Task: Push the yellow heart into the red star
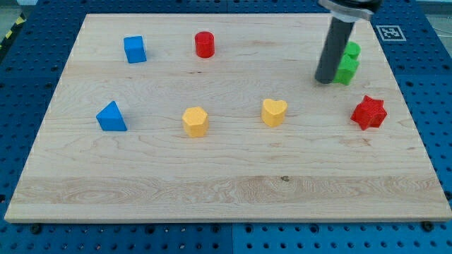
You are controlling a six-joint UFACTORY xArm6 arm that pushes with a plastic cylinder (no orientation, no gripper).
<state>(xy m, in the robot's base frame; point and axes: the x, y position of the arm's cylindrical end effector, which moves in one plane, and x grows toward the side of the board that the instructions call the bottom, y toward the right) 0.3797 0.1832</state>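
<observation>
The yellow heart [274, 111] lies right of the board's middle. The red star [369, 111] lies near the view's right edge of the board, level with the heart and well apart from it. My tip [324, 80] is the lower end of the dark rod at the upper right. It rests on the board above and between the heart and the star, touching neither. It stands right beside the left side of a green block [347, 67].
A yellow hexagon-like block [195, 121] lies left of the heart. A blue triangle [111, 117] is at the left, a blue cube [134, 49] at the upper left, a red cylinder [204, 44] at the top. The wooden board [226, 190] sits on a blue pegboard.
</observation>
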